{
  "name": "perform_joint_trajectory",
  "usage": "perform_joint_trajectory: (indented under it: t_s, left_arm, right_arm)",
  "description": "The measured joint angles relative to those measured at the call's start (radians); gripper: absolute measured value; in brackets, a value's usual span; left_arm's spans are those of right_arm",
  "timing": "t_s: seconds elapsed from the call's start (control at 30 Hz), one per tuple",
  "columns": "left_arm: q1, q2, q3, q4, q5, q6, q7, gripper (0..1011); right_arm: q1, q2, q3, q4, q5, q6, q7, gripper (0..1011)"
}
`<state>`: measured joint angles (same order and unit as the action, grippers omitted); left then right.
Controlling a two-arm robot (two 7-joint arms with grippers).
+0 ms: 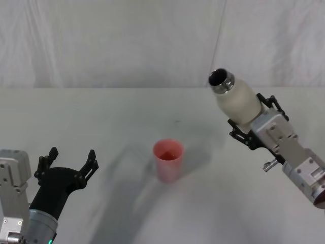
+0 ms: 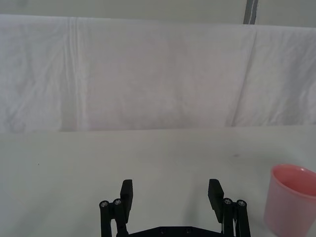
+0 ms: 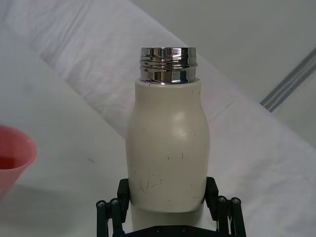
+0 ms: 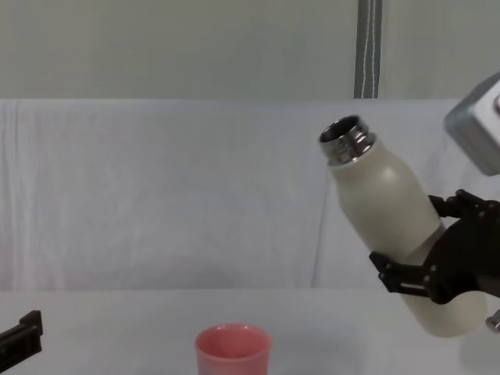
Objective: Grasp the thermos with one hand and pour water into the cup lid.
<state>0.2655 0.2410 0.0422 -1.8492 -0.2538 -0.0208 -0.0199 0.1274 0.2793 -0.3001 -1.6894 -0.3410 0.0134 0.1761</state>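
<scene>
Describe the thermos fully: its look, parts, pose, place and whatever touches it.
The thermos is a tall cream-white bottle with rounded shoulders and a shiny threaded steel neck, uncapped, its body flecked with small dark scuffs. The right gripper holds it off the table, black fingers clamped on its lower body. It is tilted, mouth leaning toward the robot's left, up and to the right of the cup lid, not touching it. No water shows at its mouth.

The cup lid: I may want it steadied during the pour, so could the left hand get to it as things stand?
Probably yes. The left hand is open and holds nothing, and bare table lies between it and the cup lid. The right hand holds the thermos off to the other side.
</scene>
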Motion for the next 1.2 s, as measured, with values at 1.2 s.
perform_joint_trajectory:
  t_s: [1.2]
  left_arm:
    - [0.000,0.000,0.000,0.000,0.000,0.000,0.000,1001]
  right_arm:
    - [0.071,0.063,-0.184,0.034,-0.367,0.041,-0.015,946]
